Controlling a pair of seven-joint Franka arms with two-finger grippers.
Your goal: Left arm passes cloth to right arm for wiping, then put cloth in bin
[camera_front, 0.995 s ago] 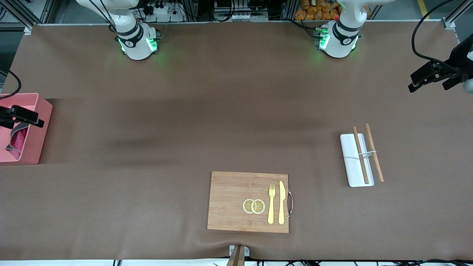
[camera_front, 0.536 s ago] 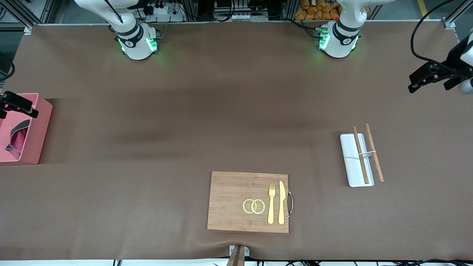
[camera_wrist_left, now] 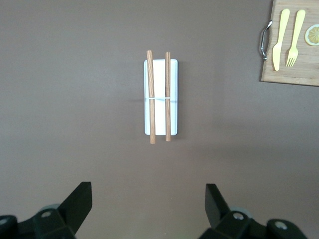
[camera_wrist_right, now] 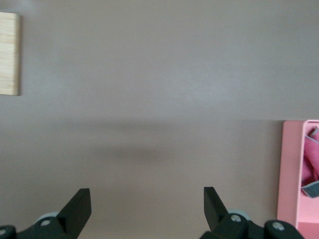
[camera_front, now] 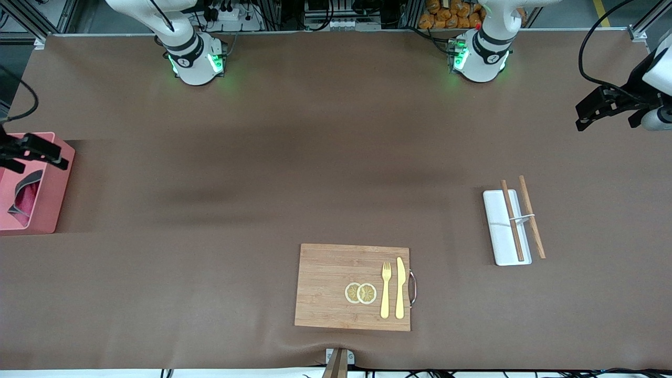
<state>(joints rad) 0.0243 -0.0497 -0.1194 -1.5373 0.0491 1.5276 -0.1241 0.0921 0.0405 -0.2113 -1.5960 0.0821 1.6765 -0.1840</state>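
Observation:
The red and grey cloth (camera_front: 23, 197) lies crumpled inside the salmon-pink bin (camera_front: 52, 202) at the right arm's end of the table. My right gripper (camera_front: 37, 157) hangs open and empty over the bin's rim. In the right wrist view the bin (camera_wrist_right: 291, 169) and the cloth (camera_wrist_right: 311, 167) show off to one side of the wide-apart jaws of the right gripper (camera_wrist_right: 147, 204). My left gripper (camera_front: 606, 118) is open and empty, up over the left arm's end of the table, with bare tabletop between the jaws of the left gripper (camera_wrist_left: 148, 204).
A white tray (camera_front: 499, 231) with two wooden chopsticks (camera_front: 512, 220) across it sits toward the left arm's end. Nearer the front camera, mid-table, lies a wooden cutting board (camera_front: 325, 286) with lemon slices (camera_front: 360, 293), a yellow fork (camera_front: 386, 289) and a knife (camera_front: 400, 287).
The right gripper has shifted a little over the bin's rim while staying open. The left gripper has stayed almost where it was. The cloth stays in the bin.

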